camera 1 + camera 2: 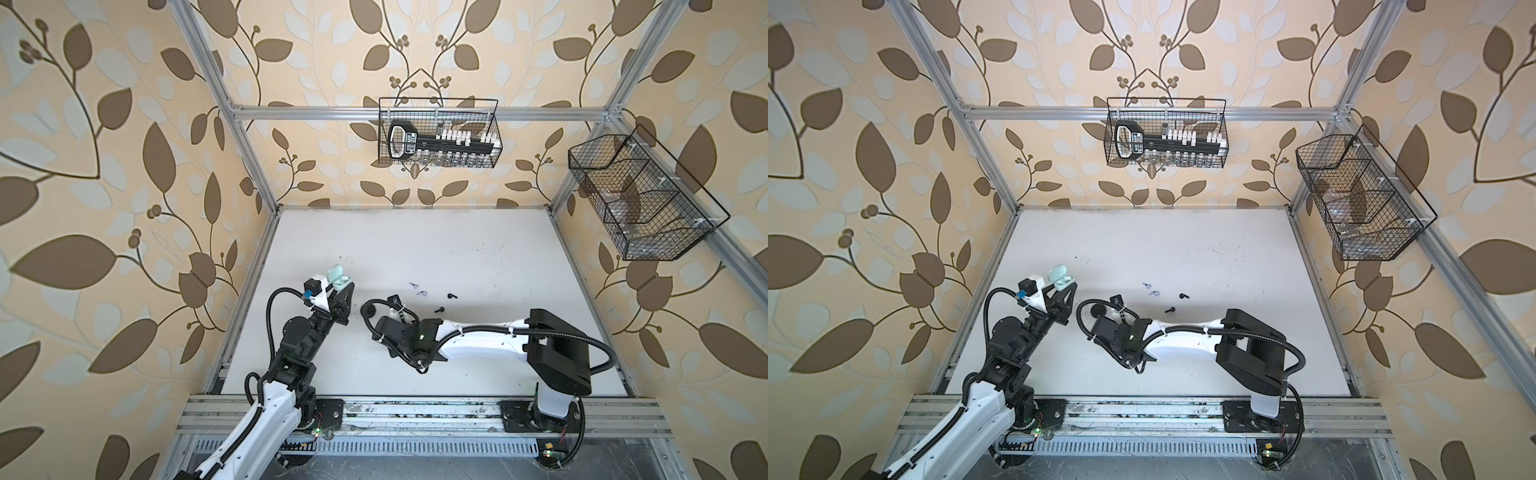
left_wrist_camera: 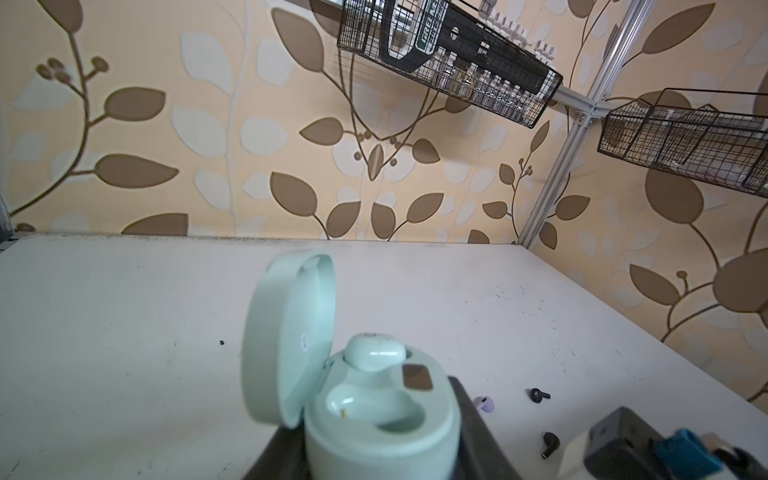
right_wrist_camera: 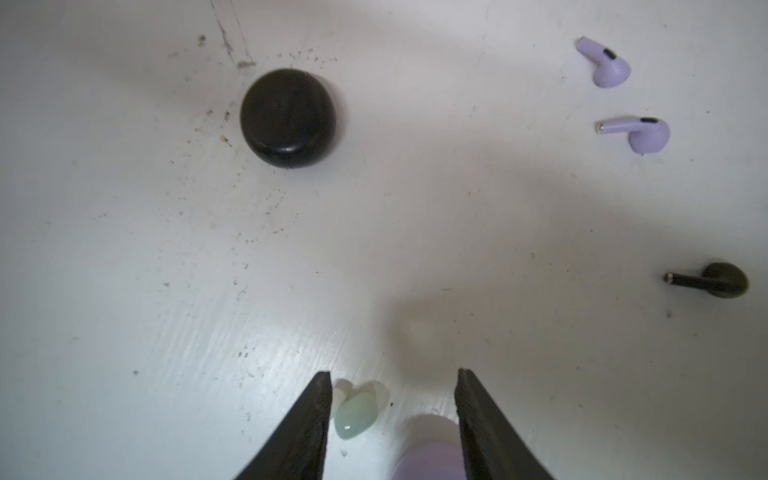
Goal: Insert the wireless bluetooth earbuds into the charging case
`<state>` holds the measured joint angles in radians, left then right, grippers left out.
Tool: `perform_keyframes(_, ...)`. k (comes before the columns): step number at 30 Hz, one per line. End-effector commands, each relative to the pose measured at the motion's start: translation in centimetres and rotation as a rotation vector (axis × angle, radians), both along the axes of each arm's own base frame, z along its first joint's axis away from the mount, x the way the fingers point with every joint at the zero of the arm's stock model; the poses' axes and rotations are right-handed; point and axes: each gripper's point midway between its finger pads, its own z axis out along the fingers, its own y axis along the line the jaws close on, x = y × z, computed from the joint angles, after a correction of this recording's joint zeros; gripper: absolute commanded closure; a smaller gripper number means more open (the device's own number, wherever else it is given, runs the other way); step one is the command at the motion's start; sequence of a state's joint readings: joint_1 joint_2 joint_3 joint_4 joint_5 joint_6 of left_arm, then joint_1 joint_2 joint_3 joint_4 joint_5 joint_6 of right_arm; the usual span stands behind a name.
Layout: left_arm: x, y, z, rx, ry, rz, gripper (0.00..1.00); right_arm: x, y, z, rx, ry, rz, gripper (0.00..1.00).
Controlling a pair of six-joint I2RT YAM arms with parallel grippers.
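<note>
Far left, at about 9 o'clock on the table [image 1: 478,249], the left gripper [image 1: 340,289] pinches the base of the mint case [image 2: 382,432] and holds it off the surface with the lid swung open. One mint bud [image 2: 376,353] sits in its slot. The other slot [image 2: 365,405] is empty.

So I judge the job to be early: of six buds, only this one shows as stowed.

Moving right, the black case [image 3: 288,118] lies shut on the table, at about 10 o'clock from the right wrist in both top views.

The right gripper [image 3: 395,376] is next, low over the table with its jaws spread and nothing between them gripped. The second mint bud [image 3: 354,415] lies on the table inside that gap. It is well off centre, just beside one finger [image 3: 316,415], perhaps touching it, and well apart from the opposite one. A blurred lilac shape [image 3: 428,453] shows in the same gap, and I cannot tell what it is.

Farther right, two lilac buds [image 1: 417,289] lie loose at about 1 o'clock from that wrist, and two black buds [image 1: 445,302] at about 2 o'clock.

What remains, as I read it, is to pick up the mint twin and seat it in the empty slot. The lilac and black pairs then go into their own cases, and the black case must be opened first.
</note>
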<state>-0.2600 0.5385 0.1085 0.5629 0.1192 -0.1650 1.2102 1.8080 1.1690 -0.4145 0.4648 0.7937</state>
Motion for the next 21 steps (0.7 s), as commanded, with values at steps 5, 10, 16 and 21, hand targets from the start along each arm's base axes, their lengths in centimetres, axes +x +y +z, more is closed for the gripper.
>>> perform_keyframes(5, -0.1, 0.4, 1.5, -0.011, -0.051, 0.013, 1.00, -1.8, 0.5, -0.7, -0.056, 0.013, 0.125, 0.49)
perform_keyframes(10, -0.2, 0.1, 1.7, -0.011, -0.053, -0.008, 1.00, -2.8, 1.4, -2.2, -0.065, 0.014, 0.268, 0.48)
perform_keyframes(16, -0.4, -0.5, 1.9, -0.003, -0.063, -0.044, 1.00, -3.0, 1.8, -2.9, -0.064, -0.032, 0.382, 0.47)
perform_keyframes(21, -0.4, -0.8, 1.9, -0.001, -0.063, -0.059, 1.00, -2.6, 1.2, -3.3, -0.113, -0.061, 0.407, 0.45)
